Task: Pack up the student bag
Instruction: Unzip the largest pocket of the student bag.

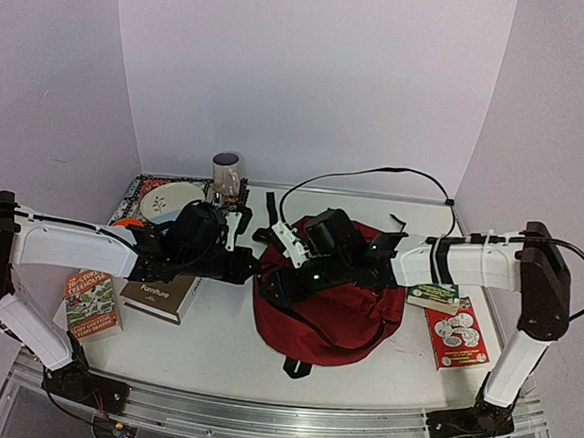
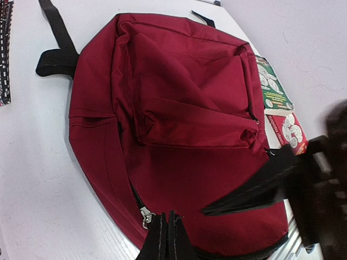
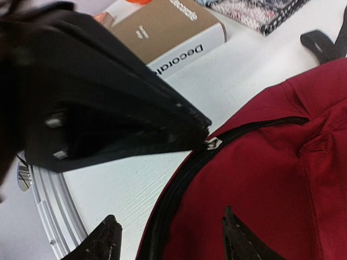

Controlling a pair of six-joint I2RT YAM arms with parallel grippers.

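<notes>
The student bag [image 1: 335, 317], dark red with black zips, lies flat at the table's middle; it fills the left wrist view [image 2: 179, 108]. My left gripper [image 2: 167, 230] is shut at the bag's left edge, and the metal zipper pull [image 2: 146, 216] sticks out at its tips. In the right wrist view the same pull [image 3: 213, 143] peeks from under the left gripper's tip. My right gripper [image 3: 172, 241] is open, its fingers [image 3: 234, 241] straddling the black zip line with nothing held. From above, the left gripper [image 1: 255, 267] and right gripper [image 1: 286, 279] nearly meet.
A brown book [image 1: 161, 295] and a green-and-red book [image 1: 93, 303] lie left of the bag. A red booklet [image 1: 459, 336] and a green one [image 1: 434, 294] lie to its right. A bowl [image 1: 171, 201], a mug [image 1: 227, 174] and a patterned notebook [image 1: 133, 193] stand behind.
</notes>
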